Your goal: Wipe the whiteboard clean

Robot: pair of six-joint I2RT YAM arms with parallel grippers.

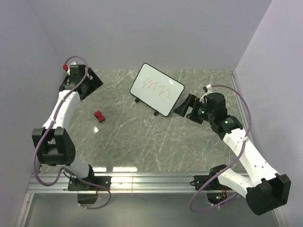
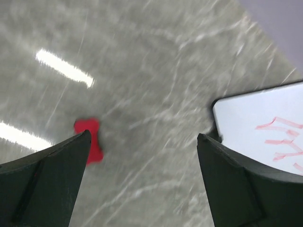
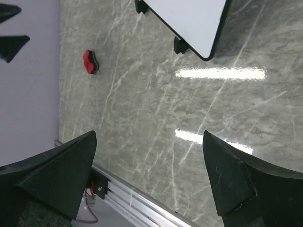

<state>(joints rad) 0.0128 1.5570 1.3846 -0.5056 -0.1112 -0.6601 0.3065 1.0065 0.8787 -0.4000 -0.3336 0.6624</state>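
Observation:
The whiteboard [image 1: 157, 90] stands tilted on little black feet at the back middle of the marble table, with red scribbles [image 1: 159, 88] on its face. In the left wrist view the whiteboard [image 2: 265, 127] shows at the right edge; in the right wrist view the whiteboard [image 3: 189, 19] is at the top. A small red-black eraser block [image 1: 99, 116] lies on the table left of centre, also seen as the eraser [image 2: 90, 137] and the eraser [image 3: 90, 61]. My left gripper [image 1: 97, 81] [image 2: 144, 135] hangs open at the back left. My right gripper [image 1: 182, 108] [image 3: 149, 134] is open just right of the board. Neither holds anything.
An aluminium rail [image 1: 142, 182] [image 3: 132, 198] runs along the table's near edge by the arm bases. Pale walls close in on the left, back and right. Purple cables loop off both arms.

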